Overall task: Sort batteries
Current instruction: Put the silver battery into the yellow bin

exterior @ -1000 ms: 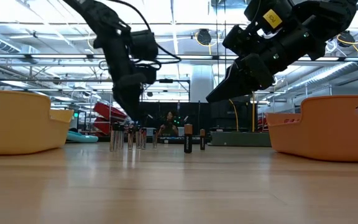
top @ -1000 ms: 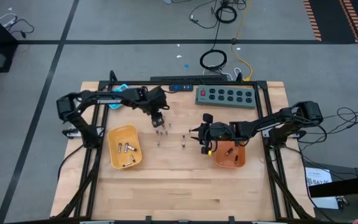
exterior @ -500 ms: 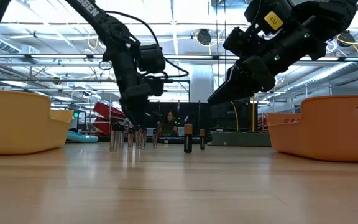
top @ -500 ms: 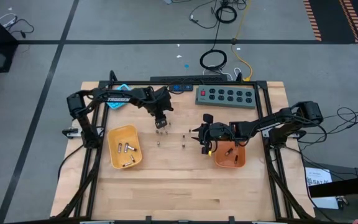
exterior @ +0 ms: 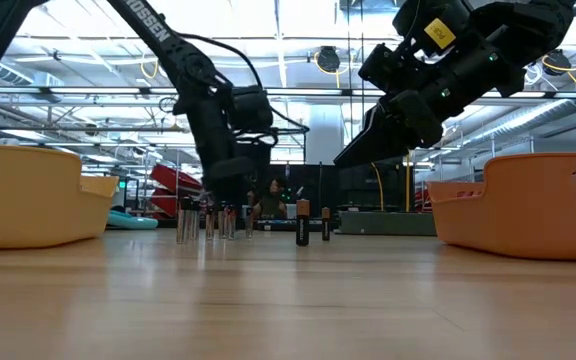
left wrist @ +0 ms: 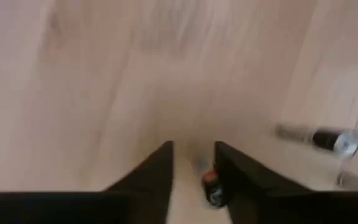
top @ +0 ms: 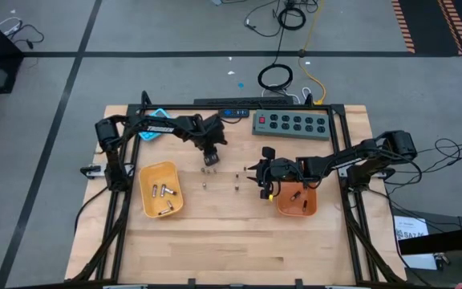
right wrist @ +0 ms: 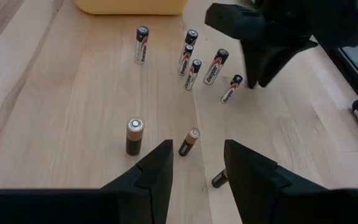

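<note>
Batteries (right wrist: 191,62) are only partly sorted, so you have most of the standing ones left to move: a few cells already lie in the yellow tray (top: 147,175) on the left and at least one in the orange tray (top: 310,205) on the right, while a cluster of slim cells stands upright mid-tabletop (top: 239,233) with a few copper-topped ones just right of it. You can see two builds: thin black-and-silver cylinders with red lettering, and a stouter black one with a copper band (right wrist: 135,135); all are smooth, hard and round, so I'd judge they will tip and roll easily. Both trays are glossy moulded plastic with rounded rims; the tabletop is pale wood planking. Your left claw (top: 208,158) hangs right over the far side of the cluster, fingers parted around one small cell, not yet clenched. Your right claw (top: 254,173) hovers released above the tabletop, beside the orange tray, pointing toward the copper-topped cells.
</note>
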{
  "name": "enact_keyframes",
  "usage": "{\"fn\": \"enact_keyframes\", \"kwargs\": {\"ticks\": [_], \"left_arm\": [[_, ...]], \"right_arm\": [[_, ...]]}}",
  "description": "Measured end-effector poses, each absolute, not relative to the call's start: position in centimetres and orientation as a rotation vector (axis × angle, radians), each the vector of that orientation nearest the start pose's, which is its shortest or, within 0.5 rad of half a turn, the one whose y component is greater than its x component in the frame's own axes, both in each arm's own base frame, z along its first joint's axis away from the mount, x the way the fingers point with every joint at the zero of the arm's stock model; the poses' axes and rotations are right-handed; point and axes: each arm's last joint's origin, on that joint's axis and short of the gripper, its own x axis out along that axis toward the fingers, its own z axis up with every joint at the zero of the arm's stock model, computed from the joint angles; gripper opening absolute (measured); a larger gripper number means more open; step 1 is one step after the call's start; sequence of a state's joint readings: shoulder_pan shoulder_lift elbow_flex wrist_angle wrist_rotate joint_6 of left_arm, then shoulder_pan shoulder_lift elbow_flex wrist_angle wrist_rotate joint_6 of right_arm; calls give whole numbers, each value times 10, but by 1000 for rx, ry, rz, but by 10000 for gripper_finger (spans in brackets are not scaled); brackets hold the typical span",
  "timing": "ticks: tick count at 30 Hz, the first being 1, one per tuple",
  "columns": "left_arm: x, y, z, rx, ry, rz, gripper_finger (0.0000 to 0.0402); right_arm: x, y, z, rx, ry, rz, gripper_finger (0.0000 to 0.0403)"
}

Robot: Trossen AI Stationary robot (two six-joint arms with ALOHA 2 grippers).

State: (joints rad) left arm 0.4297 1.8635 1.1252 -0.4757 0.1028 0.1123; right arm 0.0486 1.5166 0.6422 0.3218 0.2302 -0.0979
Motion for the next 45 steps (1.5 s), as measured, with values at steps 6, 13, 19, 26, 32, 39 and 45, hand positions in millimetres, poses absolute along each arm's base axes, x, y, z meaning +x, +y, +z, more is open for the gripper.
{"fn": "enact_keyframes", "kwargs": {"ticks": [6,13,19,26,32,39,45], "left_arm": [[320,144,147,-210,1198,223,29],[308,134,247,-80,1034,287,29],[258,112,338,-95,916,386,29],[193,56,324,-410,1113,230,29],[169,14,258,-614,1194,146,50],[163,2,212,-724,1285,181,116],[182,8,247,-592,1074,162,145]], "right_arm": [[290,8,167,-173,562,-150,134],[290,7,167,-172,560,-150,134],[290,7,166,-168,568,-158,134],[289,7,164,-167,594,-156,134],[288,7,164,-168,599,-156,134],[288,7,164,-167,595,-156,134],[289,7,165,-165,589,-156,134]]}}
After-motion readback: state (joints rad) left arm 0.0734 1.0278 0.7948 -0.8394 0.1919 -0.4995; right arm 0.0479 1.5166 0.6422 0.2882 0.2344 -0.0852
